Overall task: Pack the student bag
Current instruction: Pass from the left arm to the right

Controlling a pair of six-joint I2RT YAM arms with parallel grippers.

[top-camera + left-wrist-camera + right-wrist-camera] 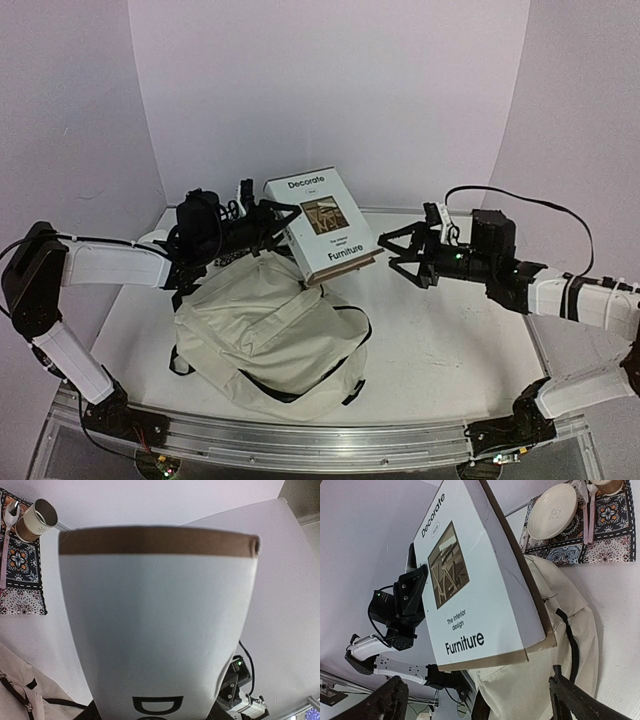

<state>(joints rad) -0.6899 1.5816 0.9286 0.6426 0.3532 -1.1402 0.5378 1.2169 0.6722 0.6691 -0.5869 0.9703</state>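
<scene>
The student bag (pixel 268 335), cream with black straps, lies slumped on the table in front of the left arm. My left gripper (pixel 262 228) is shut on the left edge of a white book titled "Decorate Furniture" (pixel 322 225) and holds it tilted in the air above the bag's far edge. In the left wrist view the book (pixel 160 625) fills the middle of the frame and hides the fingers. My right gripper (pixel 398 252) is open and empty, just right of the book's lower corner. In the right wrist view the book (pixel 470 580) hangs over the bag (pixel 545 670) beyond my spread fingers (pixel 570 700).
A patterned placemat (pixel 610 525) with a cream plate (pixel 552 510) lies at the back left. The left wrist view shows that mat (pixel 20 575) and a metal cup (pixel 37 517). White walls enclose the table on three sides.
</scene>
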